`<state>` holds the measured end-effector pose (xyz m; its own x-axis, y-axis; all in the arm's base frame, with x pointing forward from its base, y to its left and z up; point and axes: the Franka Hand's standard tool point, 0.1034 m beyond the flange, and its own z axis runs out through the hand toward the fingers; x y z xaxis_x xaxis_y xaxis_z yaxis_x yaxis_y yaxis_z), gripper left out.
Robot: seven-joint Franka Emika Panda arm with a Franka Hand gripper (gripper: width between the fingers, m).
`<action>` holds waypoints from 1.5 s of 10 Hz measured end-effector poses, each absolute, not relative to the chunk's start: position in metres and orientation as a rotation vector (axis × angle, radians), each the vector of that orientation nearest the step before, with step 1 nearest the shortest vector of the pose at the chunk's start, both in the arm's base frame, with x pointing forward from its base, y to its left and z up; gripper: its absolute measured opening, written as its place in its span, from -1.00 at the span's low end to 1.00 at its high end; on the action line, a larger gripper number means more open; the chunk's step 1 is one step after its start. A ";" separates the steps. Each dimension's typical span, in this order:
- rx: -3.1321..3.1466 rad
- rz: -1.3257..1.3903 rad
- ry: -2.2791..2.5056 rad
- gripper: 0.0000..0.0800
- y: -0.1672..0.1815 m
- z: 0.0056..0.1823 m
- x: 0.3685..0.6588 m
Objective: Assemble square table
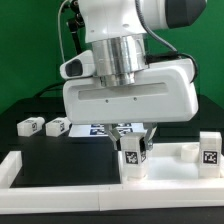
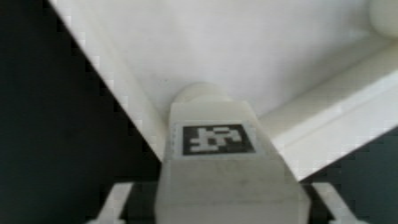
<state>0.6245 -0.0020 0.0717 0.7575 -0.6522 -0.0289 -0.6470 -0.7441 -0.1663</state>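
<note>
My gripper [image 1: 133, 148] is shut on a white table leg [image 1: 133, 158] with a black-and-white tag and holds it upright, in a corner of the white square tabletop [image 1: 172, 163]. In the wrist view the leg [image 2: 217, 150] fills the gap between my fingers [image 2: 128, 203], its tip inside the tabletop's raised rim [image 2: 329, 110]. Another tagged leg [image 1: 209, 153] stands upright at the exterior view's right, on the tabletop. Two more legs [image 1: 30, 126] [image 1: 58, 126] lie on the dark table at the exterior view's left.
A long white barrier strip [image 1: 60, 190] runs along the front and turns up at the exterior view's left. The marker board [image 1: 98, 130] lies behind my gripper, partly hidden by the arm.
</note>
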 end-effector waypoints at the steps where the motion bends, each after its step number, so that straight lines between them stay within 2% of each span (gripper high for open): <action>1: -2.665 -0.001 1.289 -0.28 -0.002 0.072 0.623; 4: -2.161 0.177 1.921 -0.27 0.001 0.070 0.624; 6: -2.042 0.201 2.052 -0.27 0.002 0.070 0.625; 8: -2.154 0.172 1.935 -0.27 0.002 0.070 0.625; 9: -2.287 0.129 1.776 0.29 0.004 0.069 0.624; 10: -2.482 0.088 1.530 0.29 0.005 0.069 0.624; 11: -2.627 0.077 1.302 0.55 0.007 0.070 0.623; 13: -2.692 0.054 1.162 0.60 0.004 0.069 0.623; 15: -2.872 0.018 0.764 0.62 0.002 0.069 0.622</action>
<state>0.6219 0.0021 0.0689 0.8687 -0.4923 -0.0550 -0.4943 -0.8544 -0.1604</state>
